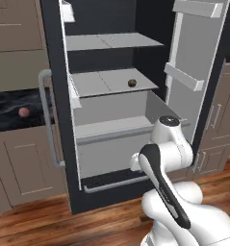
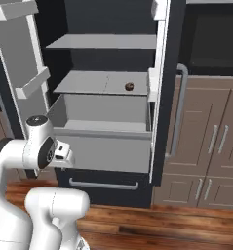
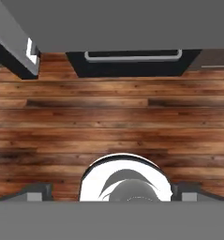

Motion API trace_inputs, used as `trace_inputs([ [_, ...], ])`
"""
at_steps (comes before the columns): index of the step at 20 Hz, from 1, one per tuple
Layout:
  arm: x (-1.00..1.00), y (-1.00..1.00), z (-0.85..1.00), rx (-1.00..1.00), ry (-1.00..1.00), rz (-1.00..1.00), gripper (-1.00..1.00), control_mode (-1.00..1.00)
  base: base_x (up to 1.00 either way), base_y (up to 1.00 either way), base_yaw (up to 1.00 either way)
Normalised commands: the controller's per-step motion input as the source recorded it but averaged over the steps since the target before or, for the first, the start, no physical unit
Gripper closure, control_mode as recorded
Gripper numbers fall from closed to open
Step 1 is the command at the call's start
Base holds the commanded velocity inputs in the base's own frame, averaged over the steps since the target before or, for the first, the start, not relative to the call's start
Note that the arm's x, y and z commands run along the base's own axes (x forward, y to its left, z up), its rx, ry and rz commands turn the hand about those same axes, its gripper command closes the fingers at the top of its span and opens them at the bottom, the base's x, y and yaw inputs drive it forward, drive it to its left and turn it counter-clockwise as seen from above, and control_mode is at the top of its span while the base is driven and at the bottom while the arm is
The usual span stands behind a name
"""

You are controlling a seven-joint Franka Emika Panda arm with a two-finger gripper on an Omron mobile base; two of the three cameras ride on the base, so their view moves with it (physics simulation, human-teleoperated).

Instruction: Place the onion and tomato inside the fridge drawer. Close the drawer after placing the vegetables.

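The end effector [image 3: 111, 194] is pointing at the floor, spread wide, empty; it should be reaching the onion [image 1: 23, 112] on the dark surface [image 1: 10, 103], the drawer [image 1: 111, 129] gaping.

I see a light grey box drawer [image 1: 111, 144] with a plain front, a small dark brown ball [image 1: 132, 83] on a pale grey shelf [image 1: 99, 81], a pinkish round bulb [image 1: 23, 112] on black marbled counter [image 1: 13, 108], streaked reddish-brown wood floor [image 3: 108, 112], and beige panelled cabinets [image 2: 210, 141].
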Motion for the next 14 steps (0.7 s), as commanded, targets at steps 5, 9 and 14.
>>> trace_inputs([
  [5,0.0,0.0,0.0,0.0,0.0,0.0,-1.0,1.0,-0.67,1.0,0.14],
  [9,0.0,0.0,0.0,0.0,0.0,0.0,-1.0,1.0,-0.06,1.0,0.15],
  [14,0.0,0.0,0.0,0.0,0.0,0.0,-1.0,1.0,0.27,1.0,0.07],
])
